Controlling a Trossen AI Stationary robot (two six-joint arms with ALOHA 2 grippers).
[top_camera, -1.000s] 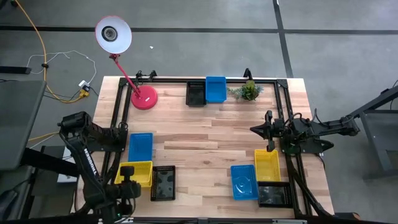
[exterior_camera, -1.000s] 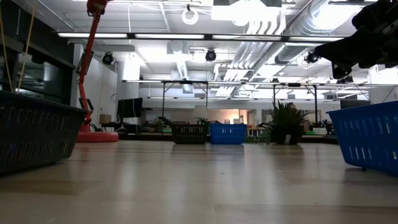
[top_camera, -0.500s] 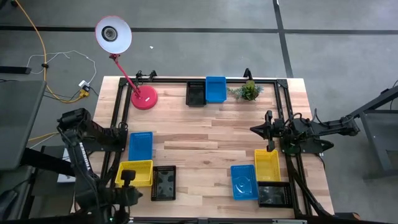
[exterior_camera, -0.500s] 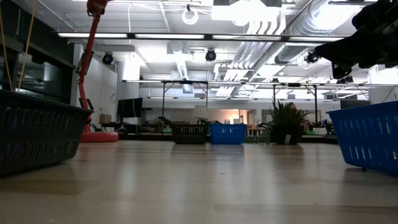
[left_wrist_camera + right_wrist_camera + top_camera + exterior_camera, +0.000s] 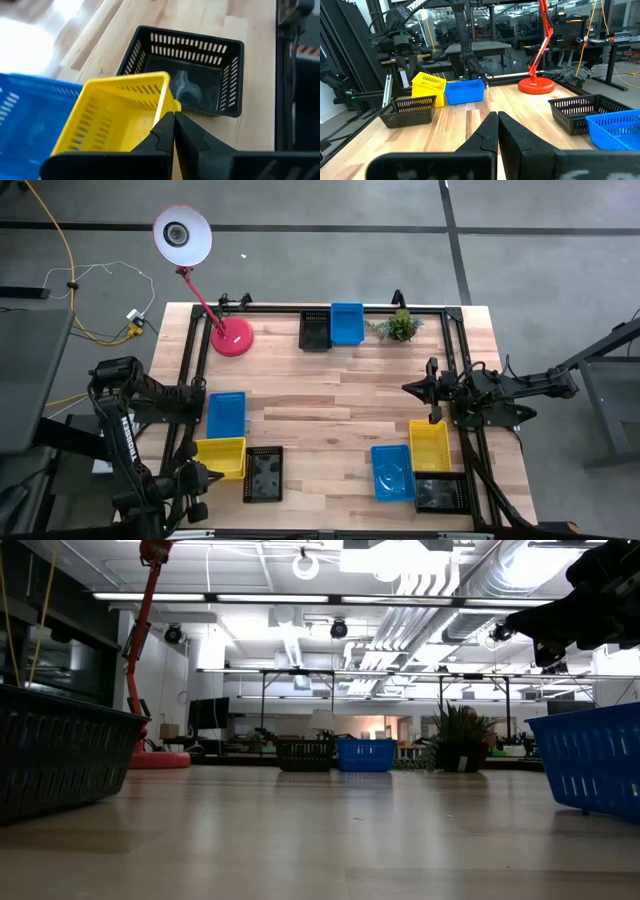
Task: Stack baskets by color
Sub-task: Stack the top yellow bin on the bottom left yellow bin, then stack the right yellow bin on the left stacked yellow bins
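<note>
Left gripper [image 5: 173, 117] clamps the tilted yellow basket [image 5: 117, 117] (right gripper [image 5: 497, 120] closed, hovering).

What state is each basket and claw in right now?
Left claw: shut, tips at the left yellow basket's rim; grip unclear.
Left yellow basket: tilted, unstacked.
Left blue basket: flat, unstacked.
Left black basket: flat, empty.
Right claw: shut, empty.
Right yellow basket: flat, unstacked.
Right blue basket: flat, unstacked.
Right black basket: flat, unstacked.
Back black basket: unstacked.
Back blue basket: unstacked.
</note>
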